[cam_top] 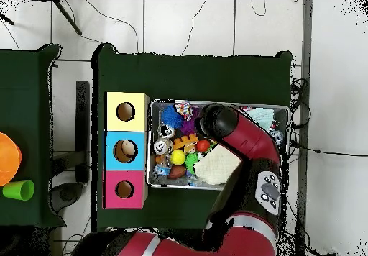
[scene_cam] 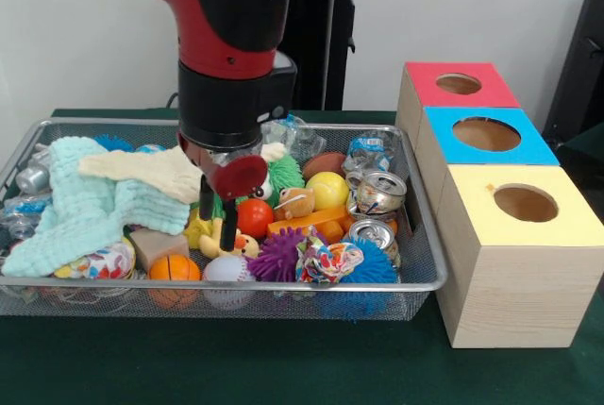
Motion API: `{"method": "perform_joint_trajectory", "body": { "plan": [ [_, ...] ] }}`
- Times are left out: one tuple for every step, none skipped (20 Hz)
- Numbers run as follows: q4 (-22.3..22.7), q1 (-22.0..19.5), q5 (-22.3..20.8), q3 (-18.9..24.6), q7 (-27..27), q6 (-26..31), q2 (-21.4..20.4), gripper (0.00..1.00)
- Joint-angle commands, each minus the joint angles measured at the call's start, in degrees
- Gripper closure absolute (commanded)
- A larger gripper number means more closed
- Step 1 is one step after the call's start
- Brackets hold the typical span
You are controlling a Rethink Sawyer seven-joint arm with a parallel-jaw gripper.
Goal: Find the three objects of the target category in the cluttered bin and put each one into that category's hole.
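Wire-mesh bin point(scene_cam: 396, 288), silver and shallow, sat crammed with toys, cloths and cans just beside a row of three wooden boxes, each with a round hole in its top: a yellow-topped box point(scene_cam: 576, 226), a blue-topped box point(scene_cam: 533, 152) and a red-topped box point(scene_cam: 425, 79). Which category was wanted could not be told from the scene, so no target could be singled out.

The black two-fingered gripper point(scene_cam: 217, 221) hung low inside the bin with its fingers spread and nothing between them. It stood just beside a smooth red ball point(scene_cam: 254, 217) and over a yellow rubber duck point(scene_cam: 201, 233).

Several things looked likely to go wrong:
- Closing there could have pinched the duck and ball together, since they lay touching.
- A round ball would probably have squirted out of a hard pinch and rolled under other clutter.
- The cream cloth point(scene_cam: 151, 171) and the mint-green knitted towel point(scene_cam: 75, 202) lay close to the wrist, so they might have snagged and been dragged out.
- Items hidden under those cloths could have been missed.
- The two crushed drink cans point(scene_cam: 380, 193) sat near the bin's box-side wall, where the rim could have blocked a finger.
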Motion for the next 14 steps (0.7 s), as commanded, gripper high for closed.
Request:
{"method": "perform_joint_trajectory", "body": {
  "plan": [
    [6.5,0.0,-3.0,10.0,3.3,-5.1,3.9,0.0],
    [6.8,-0.2,-3.2,10.3,3.2,-5.6,3.9,0.0],
    [6.6,-0.3,-3.4,10.7,3.1,-6.0,4.2,0.0],
    [6.3,-0.6,-3.7,10.6,3.0,-6.1,4.4,0.0],
    [6.0,-0.6,-3.9,10.7,3.0,-6.5,4.8,0.0],
    [6.0,-0.8,-3.9,11.3,3.1,-7.4,5.4,0.0],
    [5.9,-1.1,-4.0,11.9,3.0,-8.2,5.9,0.0],
    [5.9,-1.4,-4.0,12.4,2.9,-8.9,6.3,0.0],
    [5.9,-1.4,-4.1,12.6,3.0,-9.4,6.5,0.0],
    [5.8,-1.4,-4.1,12.8,3.1,-9.8,6.7,0.0],
    [5.7,-1.5,-4.2,12.9,3.0,-10.0,6.9,0.0],
    [6.0,-1.9,-4.3,13.5,2.8,-10.5,6.8,0.0],
    [6.1,-2.3,-4.4,13.8,2.5,-10.6,6.8,0.0],
    [6.5,-2.5,-4.5,14.0,2.5,-10.7,6.5,0.0]
  ]
}}
